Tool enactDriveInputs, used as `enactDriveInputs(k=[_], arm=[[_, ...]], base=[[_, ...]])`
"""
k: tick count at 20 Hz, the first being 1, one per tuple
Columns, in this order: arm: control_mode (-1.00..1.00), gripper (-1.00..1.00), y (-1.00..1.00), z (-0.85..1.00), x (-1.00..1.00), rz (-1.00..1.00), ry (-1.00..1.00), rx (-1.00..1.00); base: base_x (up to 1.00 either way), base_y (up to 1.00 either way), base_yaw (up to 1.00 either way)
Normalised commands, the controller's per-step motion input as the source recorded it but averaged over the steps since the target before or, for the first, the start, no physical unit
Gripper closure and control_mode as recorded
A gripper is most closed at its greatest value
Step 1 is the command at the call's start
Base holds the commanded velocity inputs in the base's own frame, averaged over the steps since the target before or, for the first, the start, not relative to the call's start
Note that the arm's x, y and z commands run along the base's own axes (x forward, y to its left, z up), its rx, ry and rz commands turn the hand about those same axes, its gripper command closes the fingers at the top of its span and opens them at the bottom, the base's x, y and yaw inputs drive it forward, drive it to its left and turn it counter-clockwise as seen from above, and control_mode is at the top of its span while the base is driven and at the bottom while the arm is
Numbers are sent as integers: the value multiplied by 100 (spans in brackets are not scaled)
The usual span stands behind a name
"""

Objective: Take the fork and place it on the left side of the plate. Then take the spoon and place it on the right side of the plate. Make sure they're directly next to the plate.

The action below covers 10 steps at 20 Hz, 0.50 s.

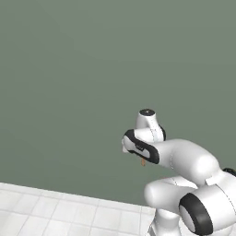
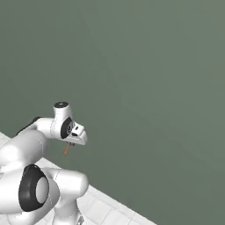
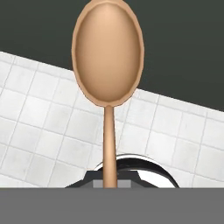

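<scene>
Hand view: the tool (image 3: 110,183) is clenched on the spoon (image 3: 108,57) handle, bowl far beyond the tool, above white tiles (image 3: 39,127). Lower it level beside the plate's right edge.

The arm (image 1: 184,161) is folded at the elbow, forearm reaching toward 10 o'clock in the left base view. The wrist is held level. The gripper (image 1: 142,161) points downward, jaws clamped on the spoon (image 3: 107,57).

White tiled floor (image 3: 39,127) with pale grey grout lines, meeting a dark grey-green wall (image 1: 92,69) behind
</scene>
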Motion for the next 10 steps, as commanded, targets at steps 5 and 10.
enactDriveInputs(k=[5,10], arm=[[100,100,0,0,0,0,0,0],[100,100,0,0,0,0,0,0]], base=[[71,-6,49],[71,-6,50]])
